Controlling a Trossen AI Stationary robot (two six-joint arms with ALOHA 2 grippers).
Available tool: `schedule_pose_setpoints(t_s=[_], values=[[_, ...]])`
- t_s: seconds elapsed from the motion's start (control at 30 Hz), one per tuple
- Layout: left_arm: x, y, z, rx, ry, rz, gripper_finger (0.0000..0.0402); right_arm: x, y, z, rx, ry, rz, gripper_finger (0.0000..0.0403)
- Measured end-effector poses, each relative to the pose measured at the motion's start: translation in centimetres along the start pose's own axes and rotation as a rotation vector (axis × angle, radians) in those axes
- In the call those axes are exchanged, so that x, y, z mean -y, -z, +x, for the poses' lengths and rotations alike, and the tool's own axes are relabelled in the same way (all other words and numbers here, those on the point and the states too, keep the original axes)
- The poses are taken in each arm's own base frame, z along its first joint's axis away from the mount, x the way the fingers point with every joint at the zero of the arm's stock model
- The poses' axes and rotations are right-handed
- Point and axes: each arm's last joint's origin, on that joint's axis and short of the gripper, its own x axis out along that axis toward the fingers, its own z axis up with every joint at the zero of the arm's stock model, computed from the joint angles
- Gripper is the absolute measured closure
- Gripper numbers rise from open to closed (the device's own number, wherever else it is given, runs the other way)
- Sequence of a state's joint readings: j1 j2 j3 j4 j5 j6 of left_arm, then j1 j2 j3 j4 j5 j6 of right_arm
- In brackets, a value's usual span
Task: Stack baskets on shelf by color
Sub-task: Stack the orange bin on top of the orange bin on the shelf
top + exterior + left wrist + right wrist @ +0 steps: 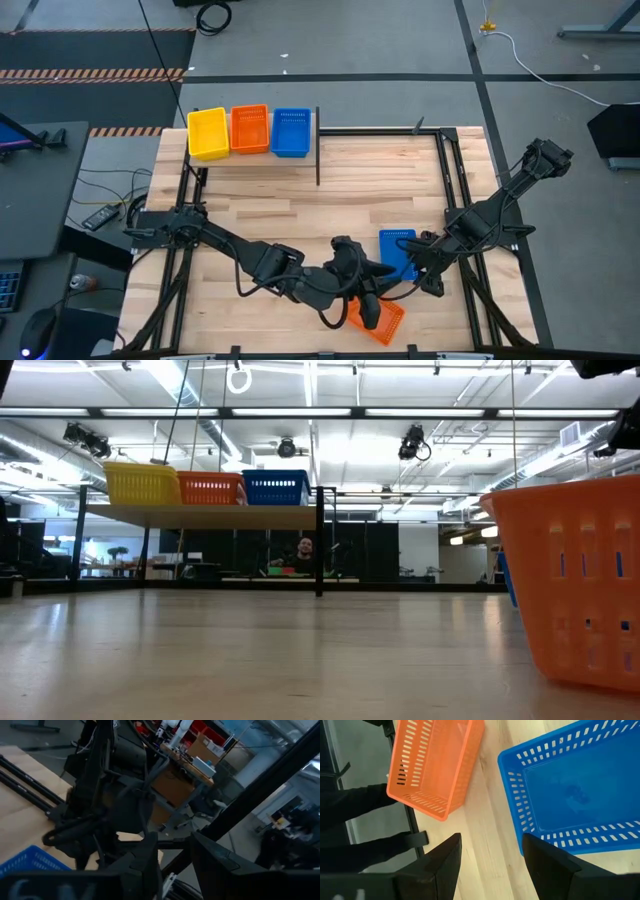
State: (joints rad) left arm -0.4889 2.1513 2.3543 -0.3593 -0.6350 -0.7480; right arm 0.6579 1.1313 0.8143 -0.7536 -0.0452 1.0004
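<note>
On the shelf (200,515) at the table's far left, a yellow basket (208,133), an orange basket (250,129) and a blue basket (291,132) stand side by side. Near the front edge an orange basket (380,320) and a blue basket (398,250) rest on the tabletop on their bottoms. My left gripper (368,306) hangs high over the front orange basket, pointing about level, open with nothing between its fingers (145,862). My right gripper (492,865) is open above bare wood between these two baskets, beside the blue one's (575,790) near end.
The front orange basket (580,580) stands close to the table's near edge. Black frame rails (455,180) run along the table's right side and a black shelf leg (318,160) stands mid-table. The middle of the tabletop (300,210) is bare wood.
</note>
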Motion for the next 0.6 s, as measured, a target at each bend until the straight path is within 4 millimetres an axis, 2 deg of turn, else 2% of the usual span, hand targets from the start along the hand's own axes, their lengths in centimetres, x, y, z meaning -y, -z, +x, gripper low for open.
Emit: schedule_pose_setpoints(t_s=[0.3,0.6], values=[[-0.35,-0.6,0.45,0.021,0.002,-0.023,0.028,-0.21,-0.13,0.0,0.013,-0.022,0.014,0.0189],[0.37,-0.37,0.1,-0.012,0.08,-0.041,0.028,-0.31,-0.14,-0.01,0.006,-0.038,0.027,0.0189]])
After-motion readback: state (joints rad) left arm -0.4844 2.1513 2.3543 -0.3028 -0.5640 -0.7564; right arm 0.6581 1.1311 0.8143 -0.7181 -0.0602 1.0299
